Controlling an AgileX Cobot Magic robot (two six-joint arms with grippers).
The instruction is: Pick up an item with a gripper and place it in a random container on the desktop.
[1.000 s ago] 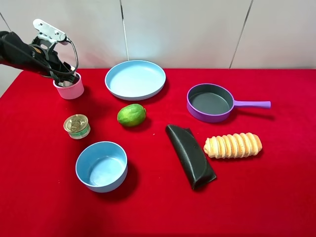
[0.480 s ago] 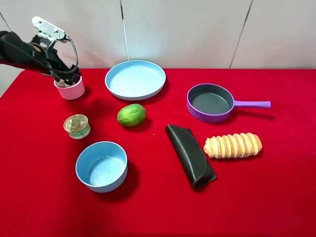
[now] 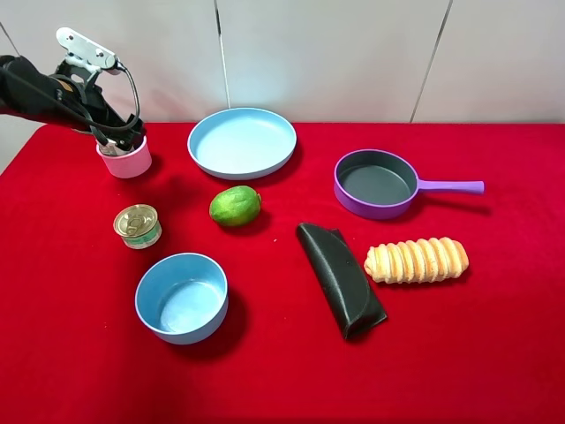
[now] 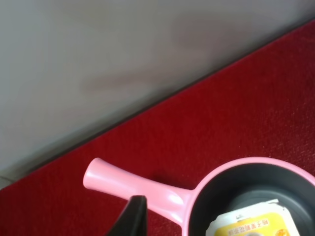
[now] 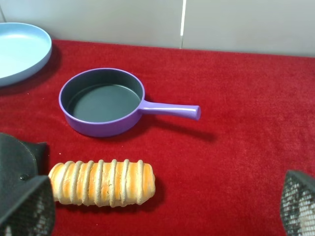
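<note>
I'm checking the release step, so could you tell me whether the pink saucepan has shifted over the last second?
No: the pink saucepan still sits in about the same spot in the exterior view, no nearer the wall and no farther from the tin can.

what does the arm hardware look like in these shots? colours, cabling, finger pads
Left gripper: black arm, looped black cables, white-grey metal bracket on top; the left wrist view shows only one dark pointed fingertip. Right gripper: seen only in its wrist view, two dark fingers with a mesh-like textured pad surface, at the frame corners.

One pink saucepan (image 3: 126,160), one carton (image 4: 256,223), one purple pan (image 3: 378,183), one plate (image 3: 242,142), one bowl (image 3: 182,297), one can (image 3: 138,226), one lime (image 3: 235,206), one bread (image 3: 416,260), one black pouch (image 3: 340,278).
</note>
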